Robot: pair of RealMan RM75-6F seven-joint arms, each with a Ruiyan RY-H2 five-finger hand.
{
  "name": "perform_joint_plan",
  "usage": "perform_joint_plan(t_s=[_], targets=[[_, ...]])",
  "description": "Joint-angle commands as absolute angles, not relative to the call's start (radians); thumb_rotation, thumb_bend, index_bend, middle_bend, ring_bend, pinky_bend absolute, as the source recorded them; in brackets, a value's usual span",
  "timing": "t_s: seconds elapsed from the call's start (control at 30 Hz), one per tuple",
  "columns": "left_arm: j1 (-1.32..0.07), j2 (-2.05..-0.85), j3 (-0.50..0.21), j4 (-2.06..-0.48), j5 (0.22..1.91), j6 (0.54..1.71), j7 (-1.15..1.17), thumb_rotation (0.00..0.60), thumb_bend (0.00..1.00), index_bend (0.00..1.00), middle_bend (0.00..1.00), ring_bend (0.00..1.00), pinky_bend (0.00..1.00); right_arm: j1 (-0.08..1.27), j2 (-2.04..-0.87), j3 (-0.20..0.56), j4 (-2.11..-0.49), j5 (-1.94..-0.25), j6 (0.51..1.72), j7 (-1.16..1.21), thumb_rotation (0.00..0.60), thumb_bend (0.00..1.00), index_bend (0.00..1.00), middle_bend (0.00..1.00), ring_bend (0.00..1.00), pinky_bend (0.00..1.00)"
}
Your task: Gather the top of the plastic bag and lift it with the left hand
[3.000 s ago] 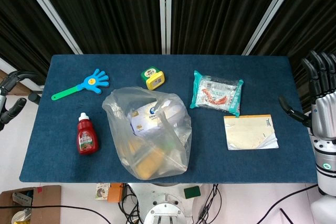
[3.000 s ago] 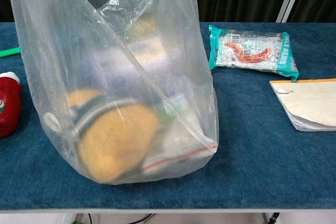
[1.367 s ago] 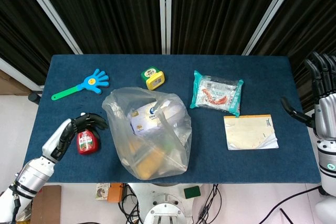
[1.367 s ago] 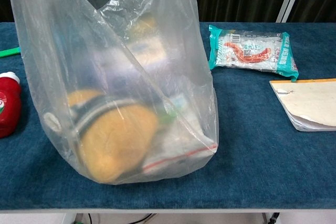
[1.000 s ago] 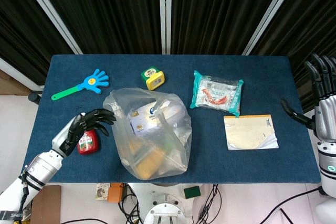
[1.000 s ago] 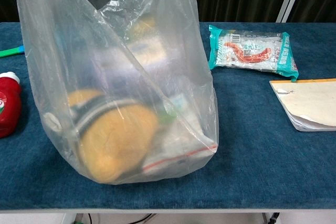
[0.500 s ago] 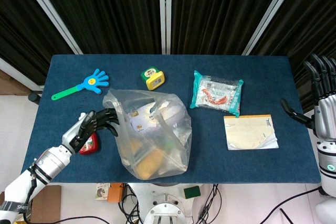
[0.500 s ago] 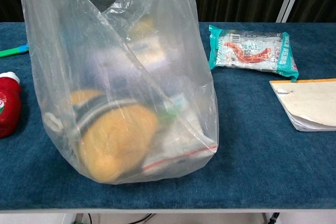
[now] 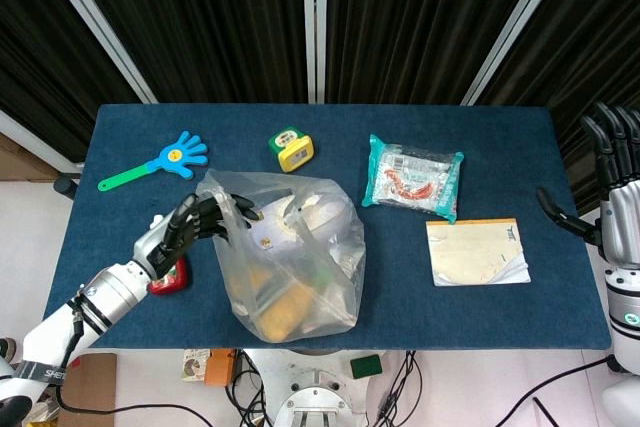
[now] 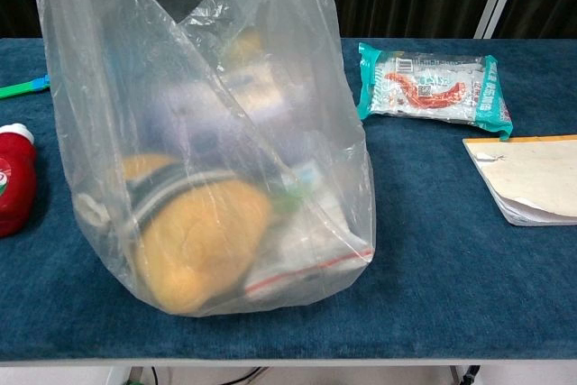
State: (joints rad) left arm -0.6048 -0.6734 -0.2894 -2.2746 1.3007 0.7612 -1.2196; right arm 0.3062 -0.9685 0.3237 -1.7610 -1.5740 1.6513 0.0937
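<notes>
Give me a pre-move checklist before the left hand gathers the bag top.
1. Left hand at the plastic bag rim: ok, fingers reach the bag's upper left edge.
2. Bag top gathered: not ok, mouth gapes open.
3. Grip on the film: cannot tell, contact is unclear through the plastic.
4. Bag standing on the table: ok, upright in the chest view.
5. Ketchup bottle beside the bag: ok, apart from it.
6. Right hand out of the way: ok, off the table's right edge.
</notes>
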Motion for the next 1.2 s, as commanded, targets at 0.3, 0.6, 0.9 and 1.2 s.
perform_joint_plan(t_s=[0.3,0.6,0.9,1.2], targets=[[-0.57,-0.7,-0.335,-2.29,1.302,0.846,-1.302,0.0,0.08,0.24,0.29,0.27,0.42,0.302,-0.97,0.322,-1.759,-1.575,1.657,0.099,0.6,0.23,0.0,0.0,0.0,0.0],[-0.543,-0.759,-0.337,-2.283,1.376,0.902,-1.368,0.087,0.08,0.15,0.27,0.25,0.42,0.303,-0.968,0.32,-1.762,-1.588,1.659,0.098,0.6,0.23,0.0,0.0,0.0,0.0],[-0.576,-0.831,-0.316,-2.239,1.39,0.861,-1.398,0.157,0.08,0.11,0.24,0.23,0.42,0.312,-0.973,0.319,-1.771,-1.593,1.65,0.085,0.6,0.23,0.0,0.0,0.0,0.0],[-0.609,-0.885,-0.318,-2.216,1.38,0.847,-1.393,0.186,0.08,0.11,0.24,0.23,0.41,0.305,-0.966,0.321,-1.765,-1.585,1.657,0.093,0.6,0.23,0.0,0.0,0.0,0.0]])
